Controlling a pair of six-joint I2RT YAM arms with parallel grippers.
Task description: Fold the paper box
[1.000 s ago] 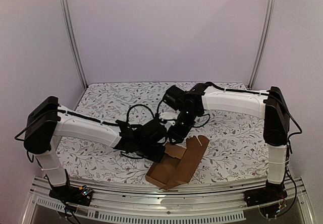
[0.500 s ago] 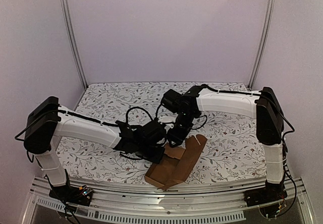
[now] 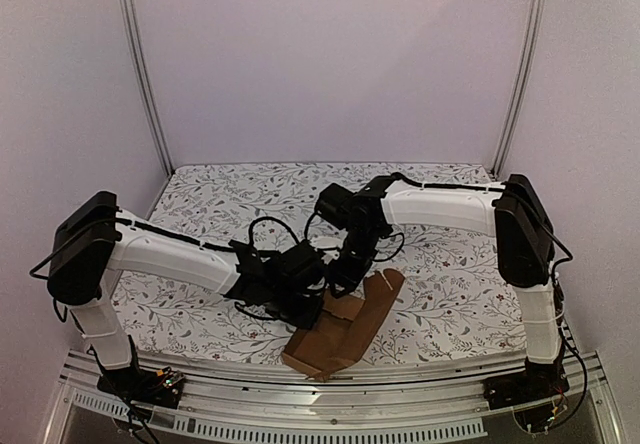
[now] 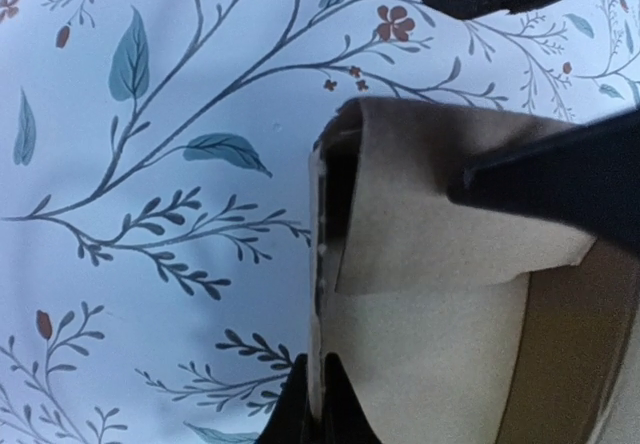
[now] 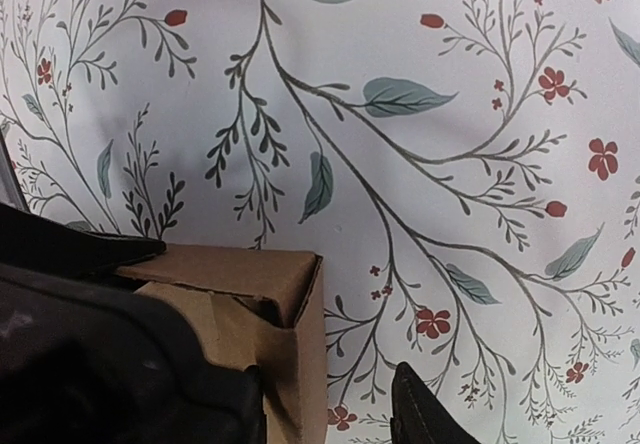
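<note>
Right gripper [image 5: 330, 406] has slid closer over my plain brown cardboard paper box [image 3: 348, 332], jaws half-wide astride its corner, probably to fold it. Left gripper [image 4: 318, 416] pinches the wall beneath, steadying it.

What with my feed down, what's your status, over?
Left gripper shut on paper box wall. Right gripper open astride box corner. Box part-folded. No obstruction seen.

Brown paper box [image 3: 345, 332] half-folded, flaps raised.
</note>
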